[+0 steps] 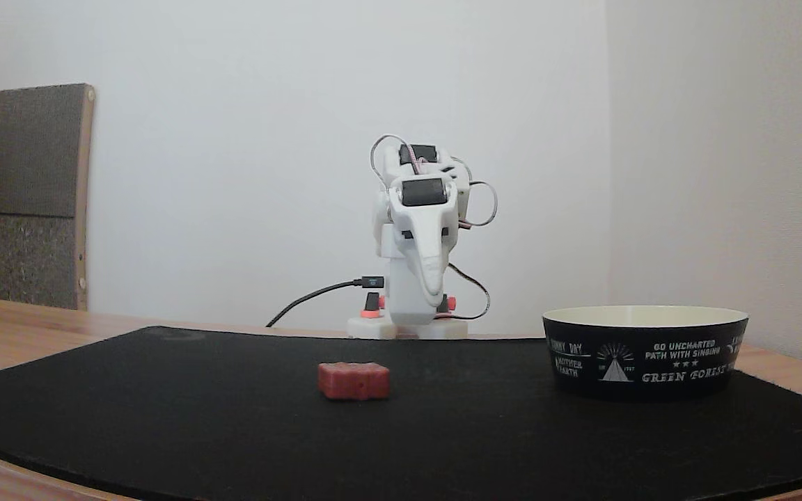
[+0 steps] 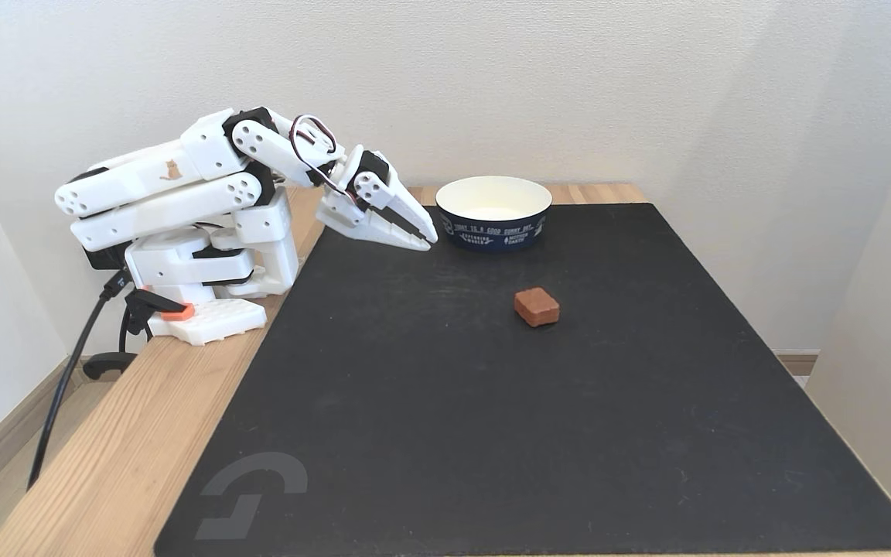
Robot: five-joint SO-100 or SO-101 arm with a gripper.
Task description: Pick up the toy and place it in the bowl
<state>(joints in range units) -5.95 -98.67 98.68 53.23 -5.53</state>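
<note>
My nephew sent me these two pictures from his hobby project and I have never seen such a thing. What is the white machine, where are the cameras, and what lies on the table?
The white machine is a small robot arm, folded up on its base at the edge of a wooden table. Its end effector, a two-finger pincer, looks shut and holds nothing. One fixed camera sits low at table height, facing the arm head-on; the other looks down from higher up, with the arm at its left. On the black mat lie a small reddish-brown toy block and a black bowl with white lettering, cream inside. Both sit apart from the arm, untouched.
</note>
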